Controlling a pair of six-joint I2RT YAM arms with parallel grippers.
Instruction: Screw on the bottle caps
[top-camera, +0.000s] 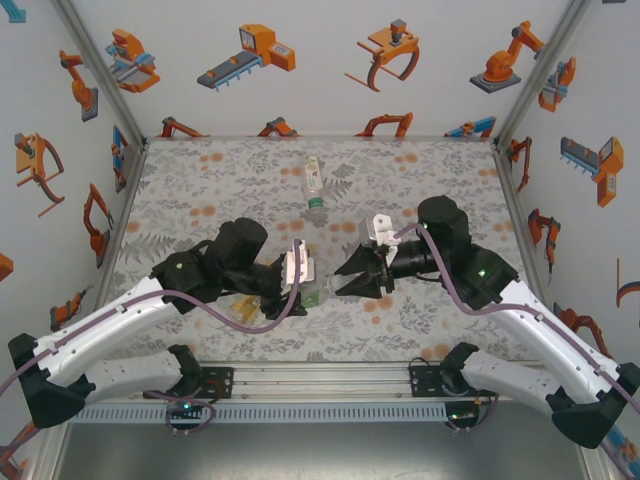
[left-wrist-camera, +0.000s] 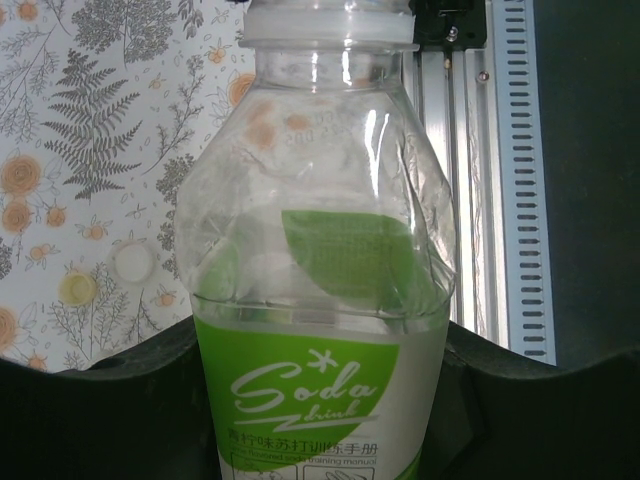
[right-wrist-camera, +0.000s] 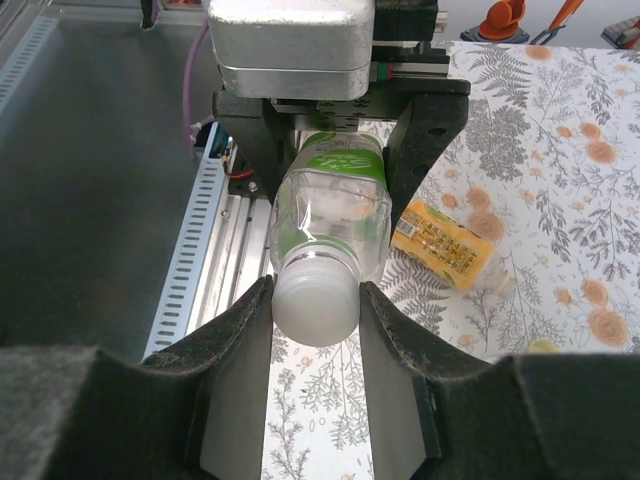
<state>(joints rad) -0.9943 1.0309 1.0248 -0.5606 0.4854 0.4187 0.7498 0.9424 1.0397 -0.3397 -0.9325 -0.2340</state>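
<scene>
Squarely between right jaws: bottle cap (right-wrist-camera: 315, 305)

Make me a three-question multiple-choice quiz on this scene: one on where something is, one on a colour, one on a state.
1. Where is the orange-yellow bottle?
A. Standing upright at the far edge.
B. Lying on the table near the left gripper.
C. Resting on the metal rail.

2. What colour is the label on the soda bottle?
A. Red and black.
B. Blue.
C. Green and white.

3. How do the jaws of the right gripper stand?
A. Shut on the white cap.
B. Wide open over bare table.
C. Shut on a yellow cap.

Answers: B, it lies flat on the patterned surface; C, the "Soda" label is green and white; A, both jaws press the cap's sides.
</scene>
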